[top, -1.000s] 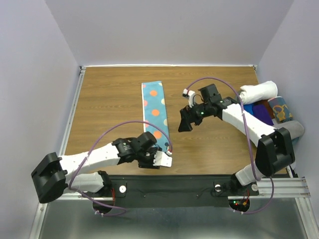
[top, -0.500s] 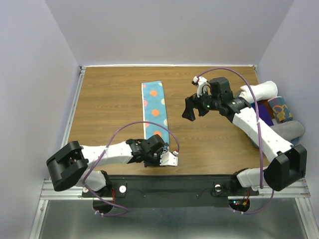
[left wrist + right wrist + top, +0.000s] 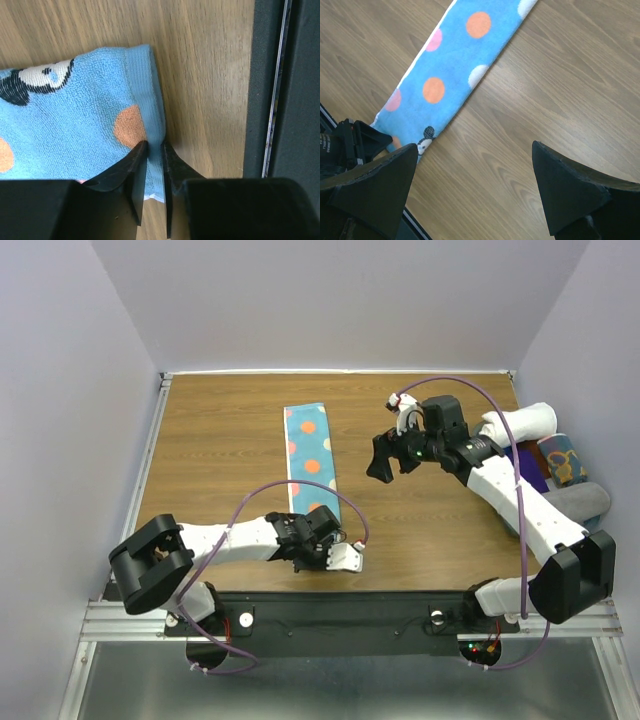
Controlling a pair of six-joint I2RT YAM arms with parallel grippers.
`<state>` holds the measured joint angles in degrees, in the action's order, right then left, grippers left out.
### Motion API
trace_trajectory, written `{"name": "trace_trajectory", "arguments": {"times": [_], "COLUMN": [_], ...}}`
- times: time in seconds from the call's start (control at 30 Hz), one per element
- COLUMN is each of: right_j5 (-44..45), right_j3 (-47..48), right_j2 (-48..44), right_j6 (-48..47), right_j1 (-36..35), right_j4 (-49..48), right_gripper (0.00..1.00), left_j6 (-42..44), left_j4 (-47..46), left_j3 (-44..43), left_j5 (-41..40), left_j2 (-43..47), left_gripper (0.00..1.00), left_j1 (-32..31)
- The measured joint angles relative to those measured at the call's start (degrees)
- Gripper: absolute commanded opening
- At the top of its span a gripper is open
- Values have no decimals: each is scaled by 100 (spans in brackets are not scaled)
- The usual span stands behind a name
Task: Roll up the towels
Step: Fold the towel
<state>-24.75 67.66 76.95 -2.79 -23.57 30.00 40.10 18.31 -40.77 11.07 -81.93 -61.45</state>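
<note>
A long light blue towel (image 3: 309,453) with orange and white dots lies flat down the middle of the table, near end toward me. My left gripper (image 3: 320,538) sits low at that near end. In the left wrist view the left gripper (image 3: 154,146) has both fingers pressed onto the towel (image 3: 75,120) along its hemmed side edge, near the corner. My right gripper (image 3: 378,462) hovers open to the right of the towel. In the right wrist view the right gripper (image 3: 475,146) holds nothing, with bare wood under it and the towel (image 3: 455,70) at upper left.
At the table's right edge lie a rolled white towel (image 3: 520,423), a dark blue cloth (image 3: 520,462), a rolled patterned cloth (image 3: 565,462) and a grey roll (image 3: 588,502). The black base rail (image 3: 350,608) runs along the near edge, close to my left gripper.
My left gripper has slid right along the near edge and narrowed onto the towel's hem. The right arm swung back and to the right, then held still.
</note>
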Motion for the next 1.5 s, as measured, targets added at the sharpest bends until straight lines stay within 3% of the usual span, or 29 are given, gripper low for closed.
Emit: {"name": "trace_trajectory", "arguments": {"times": [0.17,0.43,0.77,0.97,1.23,1.5], "right_j5": [20,52,-61,-144,-308,-461], "right_j3": [-4,-94,-188,-188,-188,-216], "right_j2": [0,-17,-37,-28,101,133], "right_j6": [-2,-24,-59,-87,-114,-195], "right_j1": [42,131,229,264,332,361], "right_j4": [0,0,57,63,83,90], "right_gripper": [100,100,100,100,100,100], "left_j6": [-39,39,138,479,1102,1475], "left_j4": [74,245,1611,2109,2415,2522], "left_j3": [-195,-280,-999,-1963,-3145,-3821], "left_j5": [-61,120,1532,1805,1777,1617], "left_j2": [-227,-197,33,-267,-1449,-2256], "left_gripper": [0,0,0,0,0,0], "left_j1": [-4,-26,-136,697,1838,2422]}}
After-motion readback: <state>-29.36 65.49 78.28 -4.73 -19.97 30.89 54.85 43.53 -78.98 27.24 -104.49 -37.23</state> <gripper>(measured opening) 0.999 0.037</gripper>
